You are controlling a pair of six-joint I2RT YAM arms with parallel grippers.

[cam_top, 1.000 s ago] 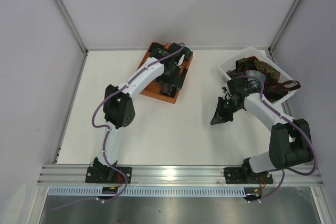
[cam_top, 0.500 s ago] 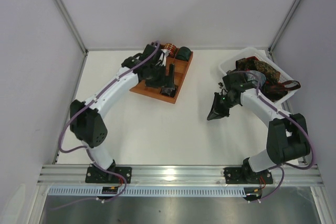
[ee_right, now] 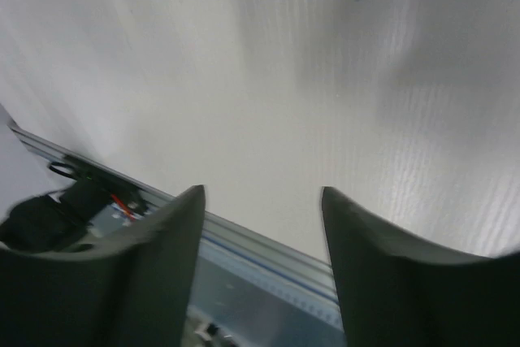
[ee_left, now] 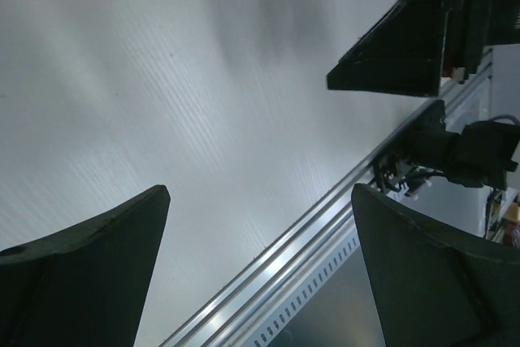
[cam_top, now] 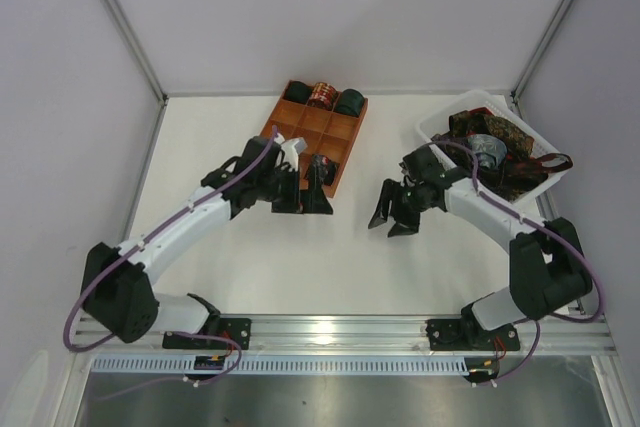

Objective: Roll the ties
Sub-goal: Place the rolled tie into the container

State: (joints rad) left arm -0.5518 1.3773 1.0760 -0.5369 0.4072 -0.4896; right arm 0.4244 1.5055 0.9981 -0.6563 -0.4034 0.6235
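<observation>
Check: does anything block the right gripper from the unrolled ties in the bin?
Nothing visible does. The right gripper, open and empty, hangs over the table left of the bin; only its low wall lies before the ties.

Robot lab test cell. Bare white table (cam_top: 300,257), boxed in by plain pale wall panels (cam_top: 330,17) on aluminium frame posts (cam_top: 120,22). Left arm (cam_top: 175,232) and right arm (cam_top: 490,212) bolted to an extruded aluminium rail (cam_top: 340,329) at the near edge. Slotted cable duct (cam_top: 340,364) below it. Purple cables (cam_top: 67,335) loop along both arms.
</observation>
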